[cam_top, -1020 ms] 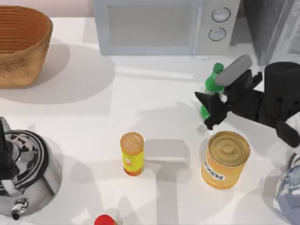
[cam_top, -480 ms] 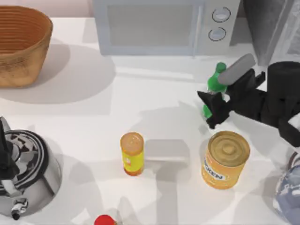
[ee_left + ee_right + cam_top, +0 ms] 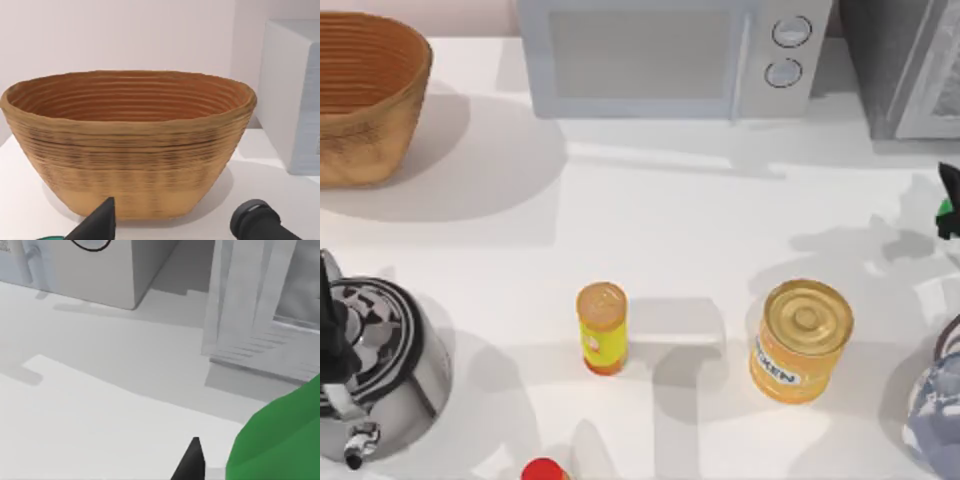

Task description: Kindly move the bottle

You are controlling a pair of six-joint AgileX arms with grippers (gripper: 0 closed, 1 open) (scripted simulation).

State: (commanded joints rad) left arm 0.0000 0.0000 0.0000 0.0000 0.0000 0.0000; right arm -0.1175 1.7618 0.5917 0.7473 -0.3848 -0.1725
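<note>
- The right claw sits at the right edge of the worktop, seen from above as a dark tip against a sliver of green. How wide it stands, and whether it has hold of anything, I cannot tell.
- The bottle shows in the right wrist view as a broad green surface right beside one dark claw finger; from above, its green speck lies at the right edge of the worktop, touching the dark tip.
- The left claw hangs in front of the woven basket, its two dark fingers well apart with nothing between them.
- The basket stands at the far left corner of the worktop.
- A microwave stands along the far edge.
- A small yellow tub with a tan lid stands near the middle, towards the near edge.
- A larger gold-topped tin stands to the right of the tub, well apart from it.
- A steel kettle sits at the near left corner.
- A red cap peeks in at the near edge.
</note>
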